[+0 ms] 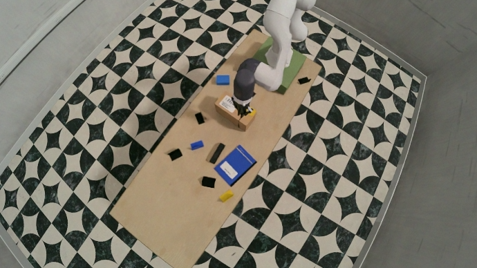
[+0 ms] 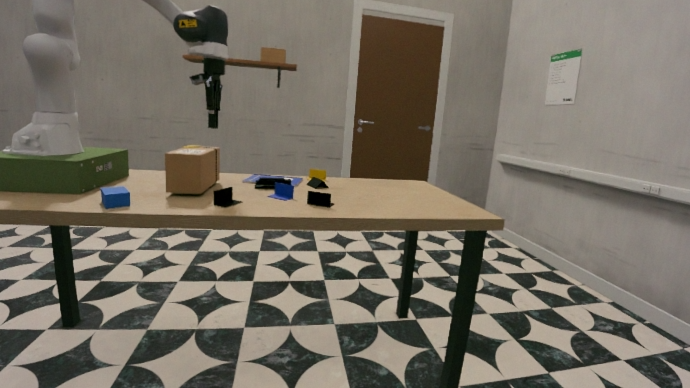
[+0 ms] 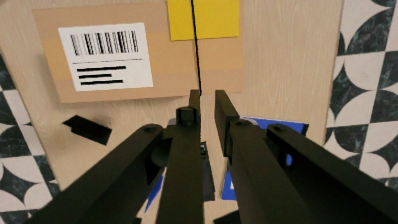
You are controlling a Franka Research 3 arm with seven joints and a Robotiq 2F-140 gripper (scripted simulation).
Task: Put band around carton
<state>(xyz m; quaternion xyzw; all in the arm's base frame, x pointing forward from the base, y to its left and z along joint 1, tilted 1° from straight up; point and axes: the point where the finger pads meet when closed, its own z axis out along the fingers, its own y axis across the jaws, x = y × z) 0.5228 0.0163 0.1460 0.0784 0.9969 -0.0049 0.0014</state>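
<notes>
The brown carton (image 1: 230, 109) (image 2: 189, 171) (image 3: 150, 55) stands level on the table (image 1: 169, 201), with a white barcode label on top. A yellow corner guard (image 1: 252, 112) (image 2: 192, 147) (image 3: 215, 20) sits at its top edge. A thin black band (image 3: 196, 55) (image 1: 240, 121) runs across the guard and over the carton's top. My gripper (image 1: 243, 110) (image 2: 212, 123) (image 3: 206, 103) hangs well above the carton, fingers nearly together with nothing between them.
A blue block (image 1: 222, 79) (image 2: 115, 196), a blue book (image 1: 235, 164), a black bar (image 1: 216, 152), several black guards (image 1: 199, 117) (image 1: 175, 154), a blue guard (image 1: 197, 144) and a spare yellow guard (image 1: 226, 195) lie on the table. The green robot base (image 1: 297, 64) stands behind the carton.
</notes>
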